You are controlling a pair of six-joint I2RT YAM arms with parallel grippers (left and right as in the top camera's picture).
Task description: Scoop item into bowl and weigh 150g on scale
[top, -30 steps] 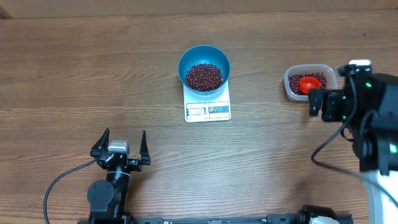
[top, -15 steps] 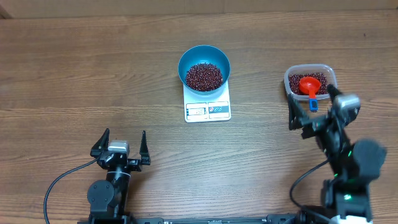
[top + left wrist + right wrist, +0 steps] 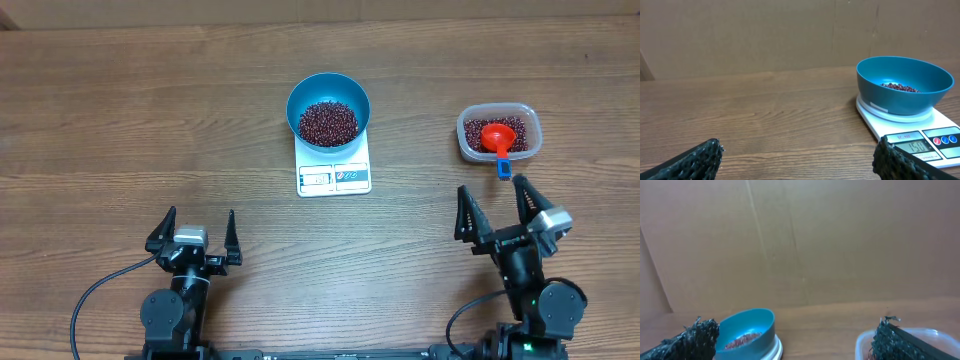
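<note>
Wood-grain table [image 3: 110,110] fills your overhead view, brown and running edge to edge, and a plain cardboard wall [image 3: 790,240] closes off its far side in both wrist views. Near the centre, toward the far edge, a bright blue bowl [image 3: 298,95] sits on the far part of a small white scale [image 3: 334,178], leaving the scale's near strip with its panels uncovered. Inside the bowl lies a heap of small dark red beans [image 3: 328,121], covering the bottom and staying well below the rim. From the left wrist camera the scale's display [image 3: 918,146] reads one-five-zero. To the right of the scale, well apart from it, stands a clear rectangular tub [image 3: 500,106] holding more of the same beans. A red scoop [image 3: 497,136] rests in the tub with its cup on the beans, and its blue handle [image 3: 503,168] sticks out over the tub's near wall. Your left gripper [image 3: 200,216] sits at the near left of the table, pointing toward the far side, its jaws spread wide with nothing between them; a dark cable [image 3: 100,290] trails from that arm toward the near edge. Your right gripper [image 3: 490,186] sits at the near right, just near of the scoop's handle but not touching it, its jaws also spread wide and holding nothing. Both grippers are well apart from the bowl and the scale.
</note>
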